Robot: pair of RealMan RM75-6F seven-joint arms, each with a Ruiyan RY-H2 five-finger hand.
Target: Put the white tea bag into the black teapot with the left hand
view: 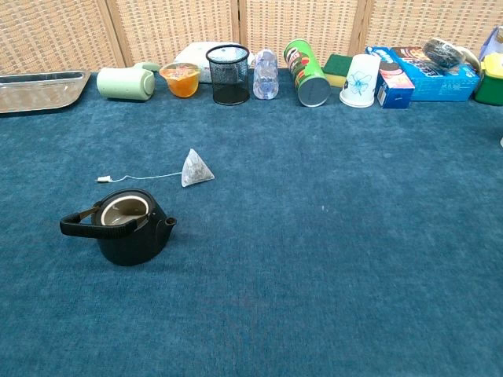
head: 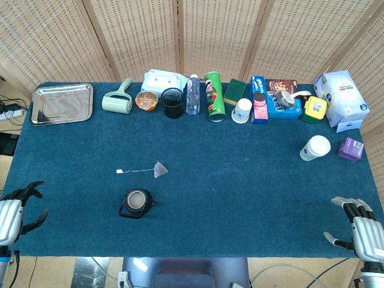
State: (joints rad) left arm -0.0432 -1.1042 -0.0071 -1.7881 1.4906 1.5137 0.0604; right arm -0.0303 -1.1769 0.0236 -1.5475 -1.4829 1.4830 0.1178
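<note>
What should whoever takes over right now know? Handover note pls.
Left robot hand: open, holds nothing, at the table's near left edge.
Right robot hand: open, holds nothing, at the near right edge.
Tea bag: lies on the cloth, apart from the teapot and behind it, string trailing left to its tag.
Teapot: upright, no lid on, mouth open, handle pointing left in the chest view.
Done: nothing yet; the bag is untouched.
Left: pick up the bag with the left robot hand and drop it into the teapot.
</note>
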